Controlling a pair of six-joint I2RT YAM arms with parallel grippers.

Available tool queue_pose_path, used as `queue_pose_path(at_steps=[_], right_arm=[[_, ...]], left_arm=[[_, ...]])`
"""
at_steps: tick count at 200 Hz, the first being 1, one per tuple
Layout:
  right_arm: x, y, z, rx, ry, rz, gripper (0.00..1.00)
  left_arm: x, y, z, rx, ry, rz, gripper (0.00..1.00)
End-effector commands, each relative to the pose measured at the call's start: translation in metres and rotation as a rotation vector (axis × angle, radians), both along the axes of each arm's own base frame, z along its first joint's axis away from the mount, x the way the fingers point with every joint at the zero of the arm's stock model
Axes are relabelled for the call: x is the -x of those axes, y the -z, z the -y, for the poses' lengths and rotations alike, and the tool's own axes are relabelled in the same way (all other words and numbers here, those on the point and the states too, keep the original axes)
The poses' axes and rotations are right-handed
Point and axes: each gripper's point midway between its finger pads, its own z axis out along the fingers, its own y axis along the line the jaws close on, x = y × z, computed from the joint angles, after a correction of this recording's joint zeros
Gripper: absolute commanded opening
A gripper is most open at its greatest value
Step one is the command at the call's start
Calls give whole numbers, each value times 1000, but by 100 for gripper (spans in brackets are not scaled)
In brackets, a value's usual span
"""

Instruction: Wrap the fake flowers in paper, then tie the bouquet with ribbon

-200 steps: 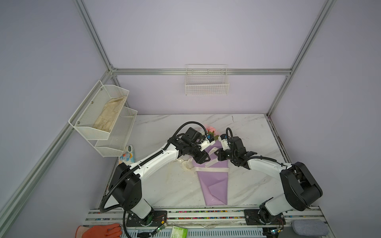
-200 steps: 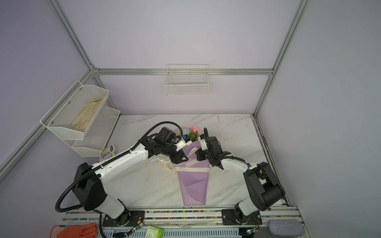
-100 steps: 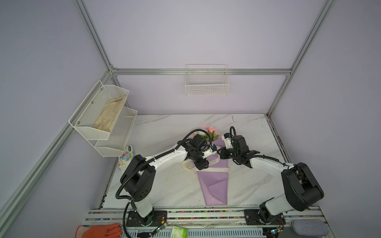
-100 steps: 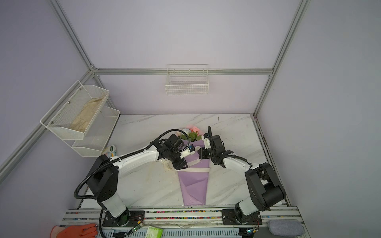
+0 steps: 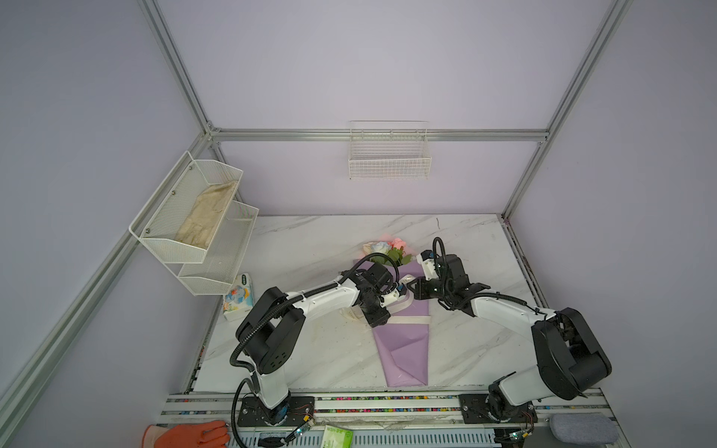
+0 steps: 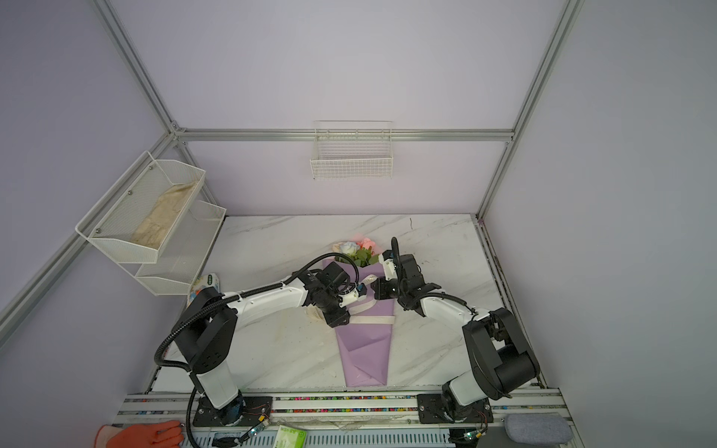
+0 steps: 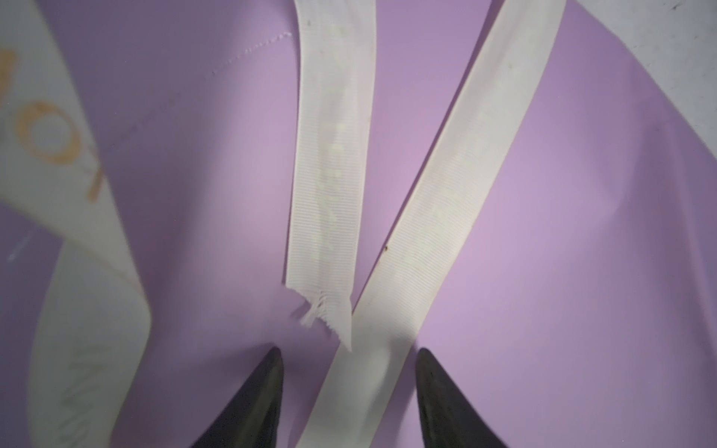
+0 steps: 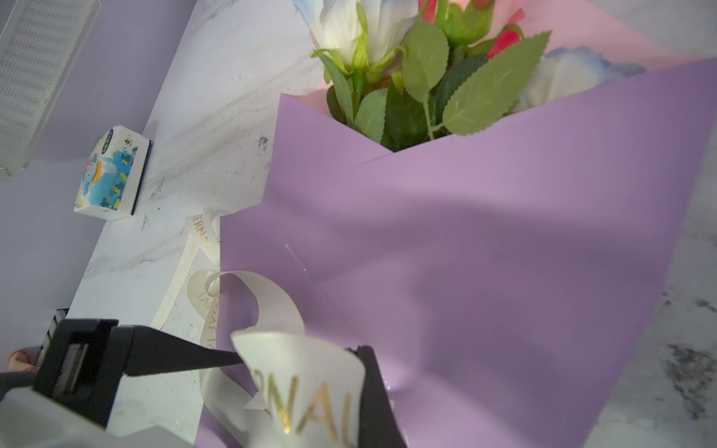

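The right pincer (image 8: 300, 368) is clamped on the curled end of a cream ribbon (image 8: 310, 391) with gold letters, which bulges up between its black fingers (image 8: 182, 357). Directly under it lies the bouquet (image 8: 485, 240), flat on the marble table (image 5: 310, 349). Its lilac paper wrap (image 8: 504, 310) spreads beneath and ahead of the pincer. The white, pink and pale blue flower heads with green leaves poke out of the wrap's wide mouth beyond the fingertips, toward the back wall.

The left pincer (image 7: 349, 376) is open. Its dark fingertips (image 7: 267, 388) stand apart just above the lilac paper, and one strand of the ribbon runs between them. Whether the strand touches either tip cannot be told. A second strand with a frayed end stops just short of the tips.

In both top views the two pincers are close together over the upper half of the wrap. A band of ribbon crosses the wrap just behind the left pincer, on the side nearer the arm bases, and the wrap's narrow folded end points on toward the front rail.

Farther out on the left pincer's side, a tissue pack (image 5: 238, 296) sits at the table edge under a white mesh shelf (image 5: 186, 217) that holds a beige cloth (image 5: 205, 215). A wire basket (image 5: 390, 159) hangs on the back wall. An orange glove (image 5: 186, 436) lies in front of the left arm's base.
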Motion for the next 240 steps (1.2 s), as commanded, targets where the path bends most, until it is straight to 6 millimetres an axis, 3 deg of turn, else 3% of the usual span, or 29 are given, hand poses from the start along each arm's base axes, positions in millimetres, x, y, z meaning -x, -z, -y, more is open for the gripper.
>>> queue_pose_path(at_steps=[1,66,167,240], right_arm=[[7,-6,2,-13,-8,4,0],[9,-4,3,-9,-7,-4,0],[14,3,6,5,-4,-21,0],[21,13,6,13,-23,-61,0]], left_arm=[[7,12,-4,-39,38,2,53],[8,18,-7,-74,49,14,43],[19,18,-8,-86,66,8,0],[15,-14,-6,-5,22,88,0]])
